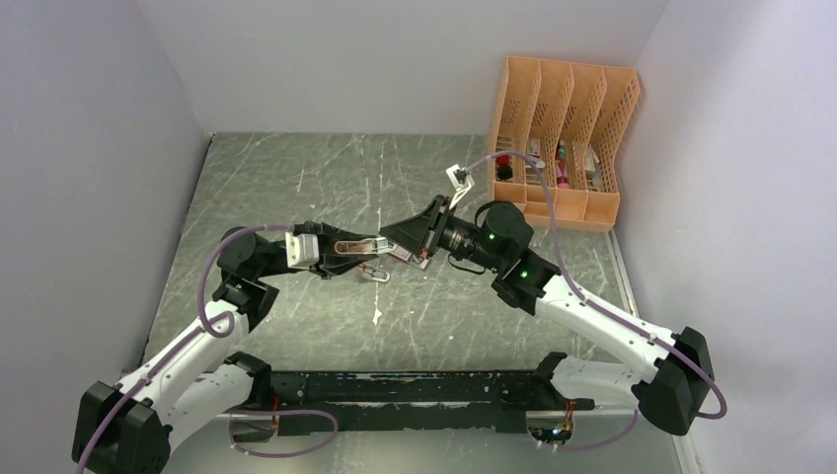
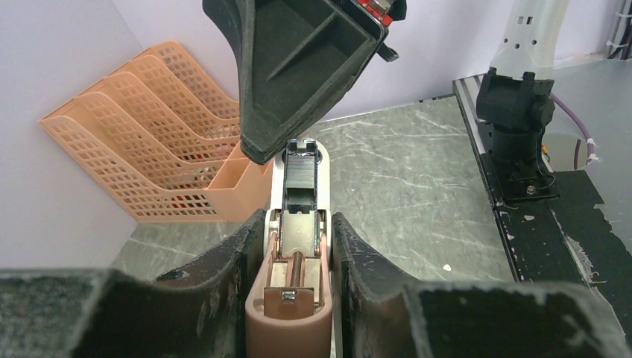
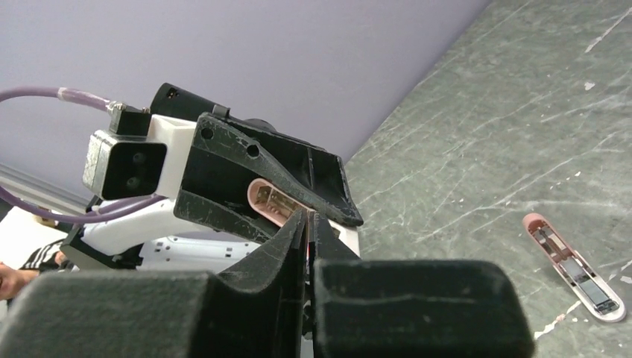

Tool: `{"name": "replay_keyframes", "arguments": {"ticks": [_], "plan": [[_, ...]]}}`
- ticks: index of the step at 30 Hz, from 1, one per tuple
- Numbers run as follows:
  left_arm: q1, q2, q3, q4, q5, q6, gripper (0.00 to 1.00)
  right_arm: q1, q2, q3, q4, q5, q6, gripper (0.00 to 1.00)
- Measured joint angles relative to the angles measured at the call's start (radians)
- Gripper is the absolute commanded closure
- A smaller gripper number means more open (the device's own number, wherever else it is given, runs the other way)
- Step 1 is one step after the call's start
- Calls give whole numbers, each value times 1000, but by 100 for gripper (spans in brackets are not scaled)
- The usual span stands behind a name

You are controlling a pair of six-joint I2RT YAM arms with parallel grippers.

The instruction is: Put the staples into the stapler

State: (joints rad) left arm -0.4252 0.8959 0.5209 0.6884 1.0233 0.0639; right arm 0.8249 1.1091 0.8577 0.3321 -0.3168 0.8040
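With my left gripper point(image 2: 298, 226) clamped on the opened stapler point(image 2: 288, 322) and my right gripper point(image 3: 308, 224) pinched together at its front end, where a dark strip I take for the staples point(image 2: 302, 168) lies inside, 1 crooked push could jam or spill it.

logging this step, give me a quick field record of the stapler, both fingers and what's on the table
left fingers: shut on stapler, held open, channel showing
right fingers: shut, over stapler's far end; whether they hold anything is unclear
table: second stapler, pink, insides up
back right: orange organizer
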Motion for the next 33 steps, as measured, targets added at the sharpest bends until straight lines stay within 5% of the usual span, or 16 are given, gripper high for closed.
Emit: {"name": "replay_keyframes", "arguments": {"ticks": [4, 9, 21, 33], "plan": [[0, 0, 0, -6, -3, 0, 93, 1, -15, -6, 2, 18, 7, 37], [0, -12, 0, -13, -10, 6, 93, 1, -68, -48, 8, 62, -5, 21], [0, -55, 2, -112, -38, 48, 93, 1, -61, -10, -63, 130, -55, 19], [0, -52, 139, -518, -126, 220, 93, 1, -13, 20, -197, 167, -154, 19]]}}
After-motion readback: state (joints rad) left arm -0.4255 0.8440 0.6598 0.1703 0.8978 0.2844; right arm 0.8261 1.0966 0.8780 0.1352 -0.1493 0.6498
